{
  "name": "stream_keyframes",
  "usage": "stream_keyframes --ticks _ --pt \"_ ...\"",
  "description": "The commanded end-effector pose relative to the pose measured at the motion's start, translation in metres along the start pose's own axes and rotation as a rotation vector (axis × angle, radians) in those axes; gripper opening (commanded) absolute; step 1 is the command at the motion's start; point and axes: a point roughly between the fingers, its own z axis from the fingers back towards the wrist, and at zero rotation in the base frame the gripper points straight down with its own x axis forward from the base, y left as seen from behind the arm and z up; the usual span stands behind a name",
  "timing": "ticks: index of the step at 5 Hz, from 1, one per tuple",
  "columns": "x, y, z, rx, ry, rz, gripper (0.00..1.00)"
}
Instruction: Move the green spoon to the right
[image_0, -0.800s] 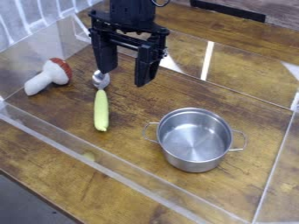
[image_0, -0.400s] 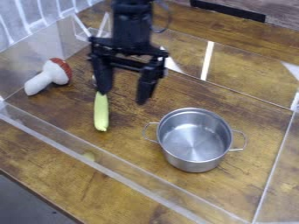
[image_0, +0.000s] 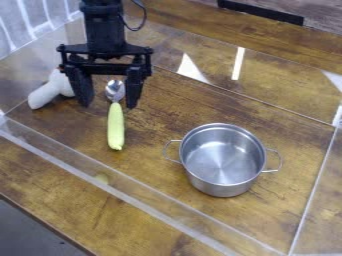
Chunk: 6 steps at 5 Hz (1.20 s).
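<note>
Just the one camera view here; the gripper points down with its fingers spread wide apart, nothing in them; the green spoon lies flat on the wooden table right below it, silver bowl end between the fingertips, left of the steel pot; the toy mushroom sits partly behind the finger on the left of the picture.
</note>
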Motion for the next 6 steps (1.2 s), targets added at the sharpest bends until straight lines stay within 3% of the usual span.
stream_keyframes --ticks 1,2,3,5,6 --pt "0.007 0.001 -0.010 -0.011 -0.025 -0.060 1.00" --pt "0.011 -0.006 -0.033 -0.014 -0.014 -0.137 1.00" --pt "0.013 -0.015 -0.050 -0.028 -0.011 -0.102 1.00" --pt "0.015 -0.027 -0.053 -0.058 -0.016 -0.022 1.00" --pt "0.023 -0.022 -0.052 -0.072 -0.020 0.033 0.00"
